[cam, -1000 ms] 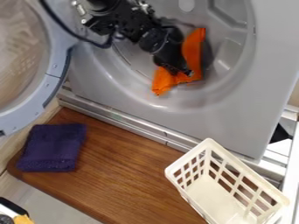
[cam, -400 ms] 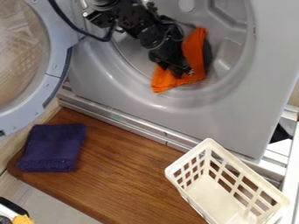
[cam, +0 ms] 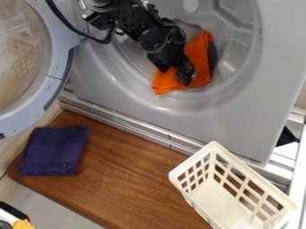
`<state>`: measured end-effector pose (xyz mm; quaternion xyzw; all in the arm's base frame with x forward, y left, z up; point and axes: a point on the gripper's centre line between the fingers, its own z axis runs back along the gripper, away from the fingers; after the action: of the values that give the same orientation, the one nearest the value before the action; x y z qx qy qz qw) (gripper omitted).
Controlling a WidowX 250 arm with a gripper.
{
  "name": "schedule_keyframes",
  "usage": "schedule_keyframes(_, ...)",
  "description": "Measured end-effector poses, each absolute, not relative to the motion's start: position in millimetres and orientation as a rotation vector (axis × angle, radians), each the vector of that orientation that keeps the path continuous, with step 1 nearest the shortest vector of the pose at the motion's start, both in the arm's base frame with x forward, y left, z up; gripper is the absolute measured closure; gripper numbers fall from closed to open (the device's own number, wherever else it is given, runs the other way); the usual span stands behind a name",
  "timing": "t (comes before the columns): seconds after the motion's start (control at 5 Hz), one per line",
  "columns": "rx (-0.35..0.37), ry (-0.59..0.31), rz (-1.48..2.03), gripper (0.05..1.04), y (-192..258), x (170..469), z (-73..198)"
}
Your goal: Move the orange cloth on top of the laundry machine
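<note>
The black gripper (cam: 173,77) hangs in the round opening of the laundry machine (cam: 236,116), over the orange cloth (cam: 201,54). Its two fingers stand apart, one toward the cloth's left part and one over its lower middle, with orange showing between them. The cloth lies crumpled against the grey inside of the opening, its upper right end raised along the wall. The gripper and wrist cover part of it, and whether the fingertips touch it I cannot tell.
The machine's round door (cam: 57,71) stands open at the left. On the brown wooden board (cam: 128,179) below lie a folded purple cloth (cam: 53,150) and, at the right, a cream slotted basket (cam: 209,192).
My gripper has shifted slightly left and its fingers have parted. The orange cloth looks more spread out, its lower left corner a little farther left.
</note>
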<state>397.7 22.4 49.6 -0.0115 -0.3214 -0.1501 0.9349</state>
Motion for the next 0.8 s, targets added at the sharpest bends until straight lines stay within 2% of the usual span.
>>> schedule_keyframes(0.4, -0.047, -0.685, -0.313, 0.083, 19.6, 384.5, 68.0)
schedule_keyframes(0.6, -0.05, -0.709, -0.306, 0.083, 22.9, 367.7, 81.8)
schedule_keyframes(0.8, -0.045, -0.661, -0.304, 0.083, 27.1, 342.5, 83.9)
